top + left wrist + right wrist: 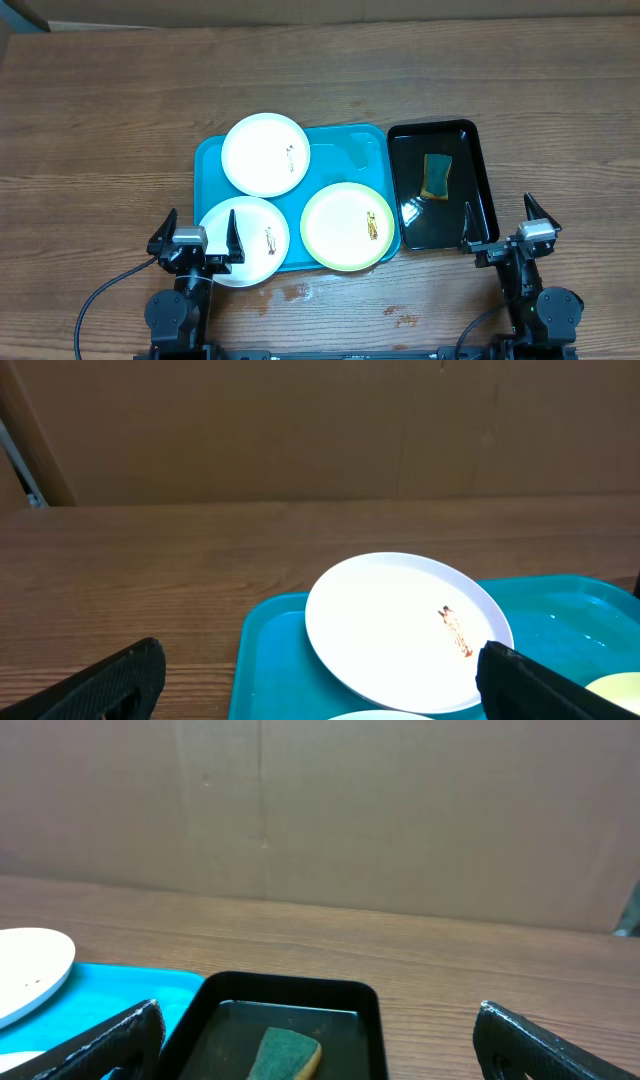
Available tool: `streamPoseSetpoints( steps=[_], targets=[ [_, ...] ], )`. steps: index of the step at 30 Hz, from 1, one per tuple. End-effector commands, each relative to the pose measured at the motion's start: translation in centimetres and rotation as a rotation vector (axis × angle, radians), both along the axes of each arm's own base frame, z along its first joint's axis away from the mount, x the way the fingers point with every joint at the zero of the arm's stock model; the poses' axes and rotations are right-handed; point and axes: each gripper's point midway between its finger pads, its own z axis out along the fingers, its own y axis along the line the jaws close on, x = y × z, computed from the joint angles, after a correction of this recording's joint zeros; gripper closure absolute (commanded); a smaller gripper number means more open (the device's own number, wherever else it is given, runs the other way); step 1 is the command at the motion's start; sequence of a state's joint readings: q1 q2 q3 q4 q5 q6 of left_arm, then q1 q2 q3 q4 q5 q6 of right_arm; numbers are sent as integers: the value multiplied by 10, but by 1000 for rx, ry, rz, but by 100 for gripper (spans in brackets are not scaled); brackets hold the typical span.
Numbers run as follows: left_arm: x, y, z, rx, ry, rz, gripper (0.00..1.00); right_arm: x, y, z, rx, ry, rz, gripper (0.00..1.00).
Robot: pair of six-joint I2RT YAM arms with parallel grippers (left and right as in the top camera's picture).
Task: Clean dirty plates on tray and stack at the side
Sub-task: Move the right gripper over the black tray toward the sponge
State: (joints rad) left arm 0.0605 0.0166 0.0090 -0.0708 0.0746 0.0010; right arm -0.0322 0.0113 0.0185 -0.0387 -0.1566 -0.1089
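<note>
Three things crowd the turquoise tray (350, 148) — the far white plate (266, 153), the near white plate (245, 240) overhanging its front-left rim, and the yellow-green plate (348, 226) at front right, each smeared brown. The left gripper (198, 232) and right gripper (499, 210) both gape wide and hold nothing — the right one sits beside a black tray (479, 170) containing a sponge (438, 175).

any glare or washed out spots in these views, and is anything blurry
Overhead: the far plate is washed out, and the black tray shows a bright reflection near the sponge. Left wrist: that plate is bright too, yet its smear reads sharp; the fingers are dark and soft. Right wrist: even light, no strong glare.
</note>
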Motion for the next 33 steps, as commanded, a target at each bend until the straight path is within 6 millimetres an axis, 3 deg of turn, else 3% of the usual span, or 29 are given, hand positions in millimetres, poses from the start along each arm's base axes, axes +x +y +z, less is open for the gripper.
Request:
streamPoseSetpoints(
  steps=[1, 6, 12, 21, 26, 30, 33],
  targets=[
    [0, -1, 0, 14, -6, -8, 0, -9, 3, 41, 163, -49, 26, 0],
    [0, -1, 0, 14, -6, -8, 0, -18, 3, 89, 210, 0, 25, 0],
    [0, -1, 0, 14, -6, -8, 0, -2, 7, 129, 224, 294, 22, 0],
    [0, -1, 0, 14, -6, -8, 0, 42, 16, 137, 270, 844, 22, 0],
    [0, -1, 0, 14, -6, -8, 0, 67, 33, 150, 315, 897, 121, 0],
    [0, -1, 0, 14, -6, -8, 0, 73, 53, 161, 359, 872, 253, 0],
    [0, -1, 0, 14, -6, -8, 0, 76, 57, 167, 362, 845, 279, 0]
  ],
)
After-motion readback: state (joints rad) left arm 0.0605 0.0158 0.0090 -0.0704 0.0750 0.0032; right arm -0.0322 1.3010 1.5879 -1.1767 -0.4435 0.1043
